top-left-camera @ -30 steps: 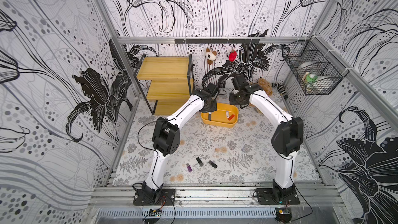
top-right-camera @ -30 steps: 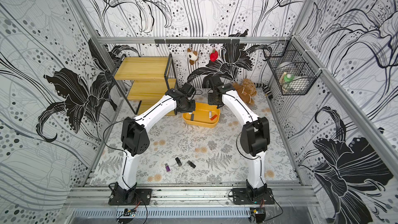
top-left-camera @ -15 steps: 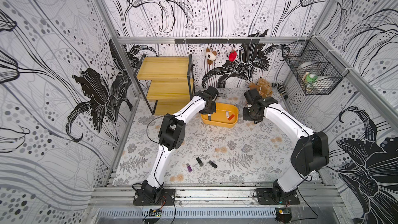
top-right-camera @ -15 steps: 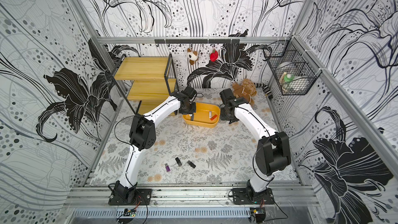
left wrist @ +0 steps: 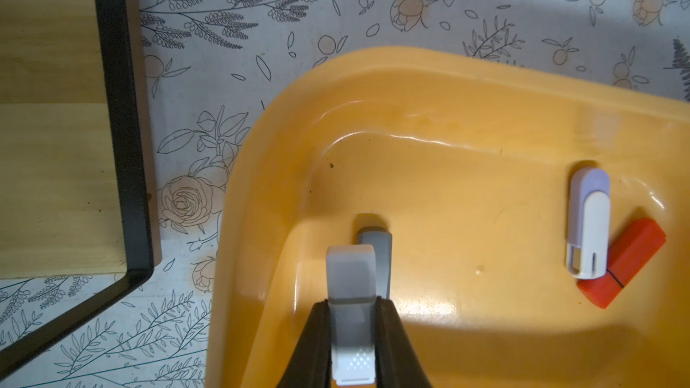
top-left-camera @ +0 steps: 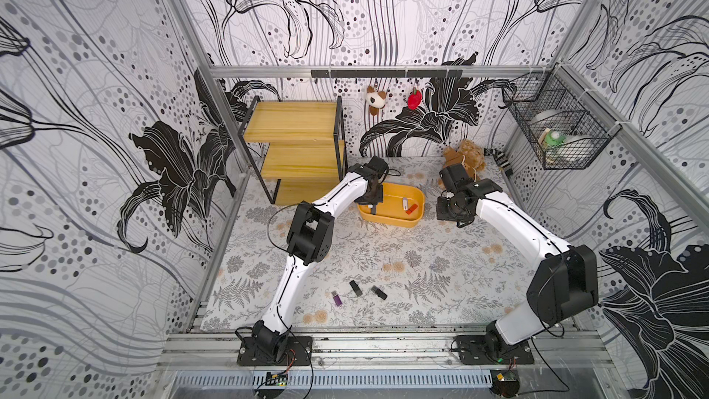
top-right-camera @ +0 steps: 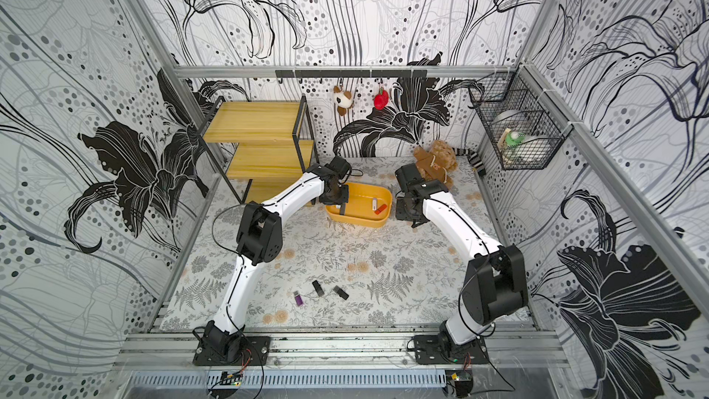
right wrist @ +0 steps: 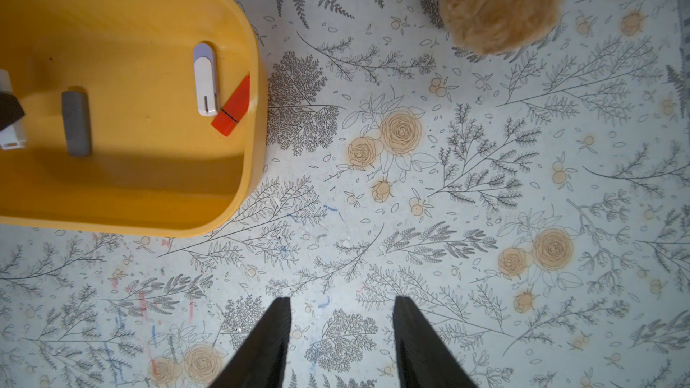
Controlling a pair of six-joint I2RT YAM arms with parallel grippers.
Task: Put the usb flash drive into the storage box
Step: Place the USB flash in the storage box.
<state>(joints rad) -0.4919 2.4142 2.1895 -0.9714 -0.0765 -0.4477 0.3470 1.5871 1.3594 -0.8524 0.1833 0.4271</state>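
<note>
White usb flash drive (left wrist: pixel 351 293) pinched in left fingers (left wrist: pixel 313 345) over storage box (left wrist: pixel 410 69) floor near counter's far edge: should just spread them clear of rim; right fingers (right wrist: pixel 270 341) spread, empty.

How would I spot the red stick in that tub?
Look for the yellow tub on the flowered mat. At its end nearer the teddy bear lies the red stick, beside a white stick; nothing else inside is red.
</note>
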